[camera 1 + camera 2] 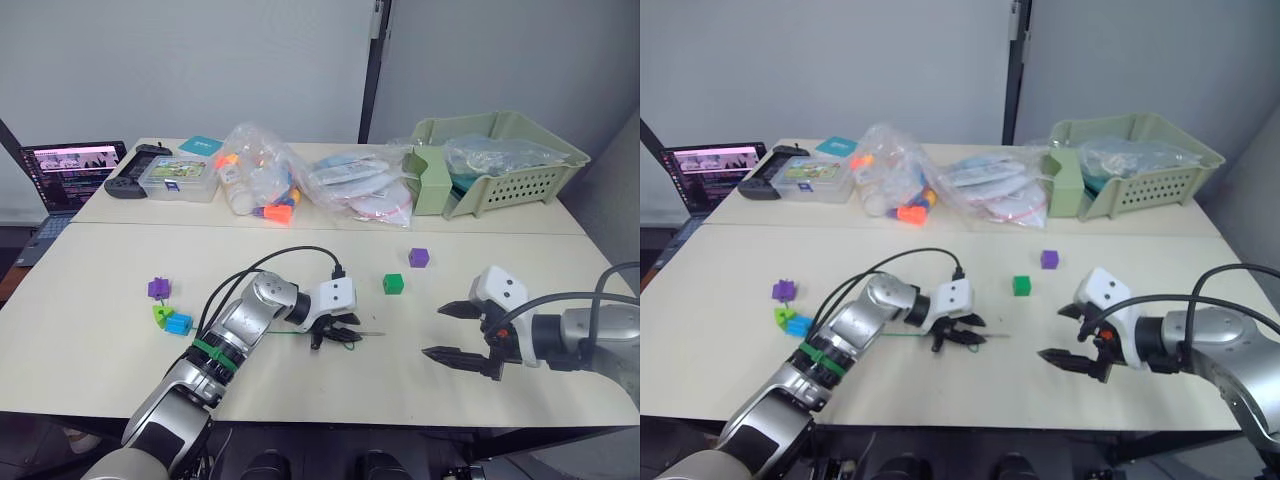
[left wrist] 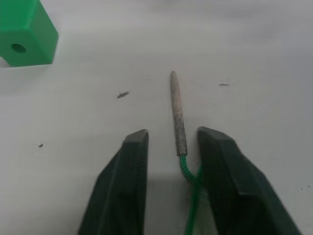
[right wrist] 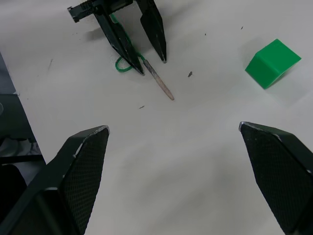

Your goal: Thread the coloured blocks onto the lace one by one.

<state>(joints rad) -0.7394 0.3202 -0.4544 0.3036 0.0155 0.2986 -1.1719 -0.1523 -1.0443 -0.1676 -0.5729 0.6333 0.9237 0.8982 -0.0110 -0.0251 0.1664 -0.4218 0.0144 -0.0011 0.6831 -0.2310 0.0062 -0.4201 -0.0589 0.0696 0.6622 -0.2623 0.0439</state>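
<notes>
left gripper (image 1: 340,333) rests low on the table (image 1: 100,270), fingers parted around the lace (image 1: 352,334), whose stiff tip points toward 3 o'clock. right gripper (image 1: 462,332) hovers wide open and empty at 3 o'clock of it, well apart. dark green block (image 1: 393,284) lies at 1 o'clock of the left gripper; one purple block (image 1: 418,257) lies beyond it. a second purple block (image 1: 158,289), a lime block (image 1: 162,314) and a blue block (image 1: 178,324) cluster at 9 o'clock, near the table's left edge.

right eye view: same layout; bags (image 1: 902,180), a green basket (image 1: 1135,160) and a laptop (image 1: 712,170) stand along the far side, clear of the work.

left wrist view: the lace runs between the two fingers (image 2: 122,191), hugging one of them, and the tip projects past them flat on the table; the fingers are not yet pressed on it. the dark green block's hole faces this camera.

right wrist view: the left gripper straddles the lace just behind its tip; bare table lies between the right gripper's spread fingers (image 3: 80,171).

judgement: the step is securing the lace; the three clustered blocks appear threaded. the next move calls for closing on the cord close behind the tip, lifting it, and the right gripper fetching the dark green block. open table between the grippers gives ample room; the near edge lies close to the right gripper.
</notes>
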